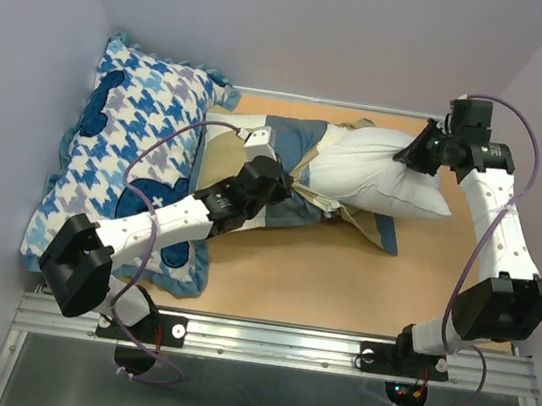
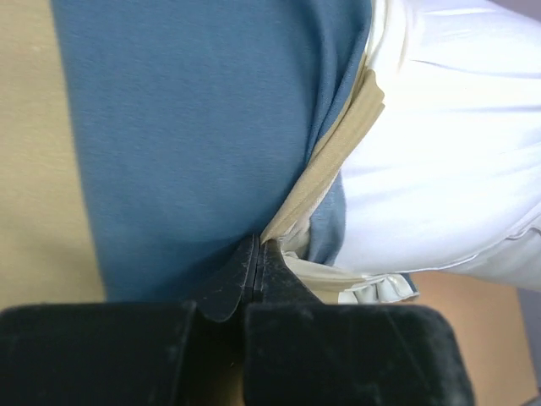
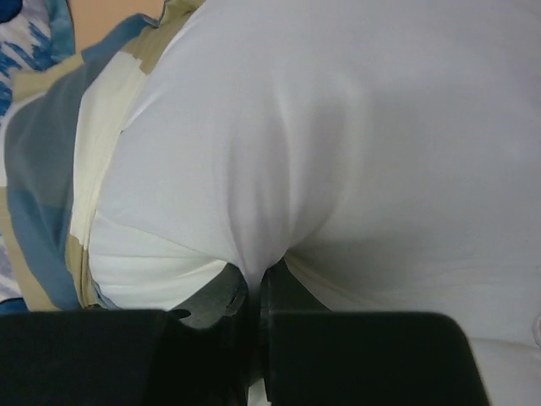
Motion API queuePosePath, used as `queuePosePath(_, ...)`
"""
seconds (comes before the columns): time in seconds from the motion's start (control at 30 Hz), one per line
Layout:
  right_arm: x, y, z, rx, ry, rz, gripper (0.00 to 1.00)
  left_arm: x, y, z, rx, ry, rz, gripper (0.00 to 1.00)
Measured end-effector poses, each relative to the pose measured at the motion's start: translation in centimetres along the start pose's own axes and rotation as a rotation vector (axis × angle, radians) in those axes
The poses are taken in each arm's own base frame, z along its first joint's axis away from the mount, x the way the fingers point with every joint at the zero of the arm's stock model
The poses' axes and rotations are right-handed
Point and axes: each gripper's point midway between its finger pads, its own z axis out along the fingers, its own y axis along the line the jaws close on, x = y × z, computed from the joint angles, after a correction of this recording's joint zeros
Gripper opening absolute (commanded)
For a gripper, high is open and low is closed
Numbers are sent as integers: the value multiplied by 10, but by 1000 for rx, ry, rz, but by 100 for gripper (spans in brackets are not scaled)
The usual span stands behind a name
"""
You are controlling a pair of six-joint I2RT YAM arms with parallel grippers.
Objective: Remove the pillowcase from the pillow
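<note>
Top external: houndstooth cushion [image 1: 138,144] left; left tool [image 1: 292,180] pinches pillowcase [image 1: 294,132], right tool [image 1: 405,154] pinches pillow [image 1: 375,180].

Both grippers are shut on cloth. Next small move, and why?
Probably pull the left gripper away from the right gripper. The left pinches the pillowcase near its opening, the right pinches the pillow, and the pillow is only partly out.
</note>
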Motion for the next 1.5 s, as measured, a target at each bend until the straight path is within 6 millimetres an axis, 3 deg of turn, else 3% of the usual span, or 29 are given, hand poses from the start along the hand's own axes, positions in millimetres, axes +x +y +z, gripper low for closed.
queuePosePath(0.23, -28, -13, -24, -53, 52, 134, 1, -20, 8, -10, 88, -20, -140, 0)
queuePosePath(0.43, -26, -8, -31, -93, 52, 108, 1, -31, 2, -9, 95, -4, -57, 0)
queuePosePath(0.5, -18, -5, -29, -63, 21, 53, 4, -32, 1, -3, 69, 16, 15, 0)
queuePosePath(0.57, 1, 11, -29, -49, 7, -30, 8, -30, -1, 6, 27, 40, 90, 0)
queuePosePath(0.67, 23, 37, -28, -53, -10, -156, 30, -29, -2, 19, -60, 71, 210, 0)
queuePosePath(0.7, 25, 41, -27, -54, -14, -173, 49, -30, -4, 22, -81, 80, 246, 0)
queuePosePath(0.8, 23, 50, -27, -46, -64, -237, 69, -34, -10, 26, -103, 86, 304, 0)
queuePosePath(0.9, 14, 56, -37, -52, -127, -267, 78, -36, -17, 28, -95, 90, 327, 0)
queuePosePath(1.0, 9, 69, -61, -94, -198, -300, 83, -29, -20, 30, -94, 113, 354, 0)
queuePosePath(1.1, 19, 77, -84, -141, -238, -333, 84, -22, -16, 32, -106, 134, 371, 0)
queuePosePath(1.17, 37, 76, -91, -157, -244, -356, 86, -19, -14, 35, -112, 142, 379, 0)
queuePosePath(1.3, 86, 48, -68, -75, -162, -412, 92, -18, -14, 37, -110, 149, 384, 0)
queuePosePath(1.33, 103, 37, -53, -25, -125, -437, 93, -18, -15, 37, -109, 149, 384, 0)
queuePosePath(1.5, 144, -11, -2, 168, -32, -511, 95, -17, -16, 36, -98, 156, 382, 0)
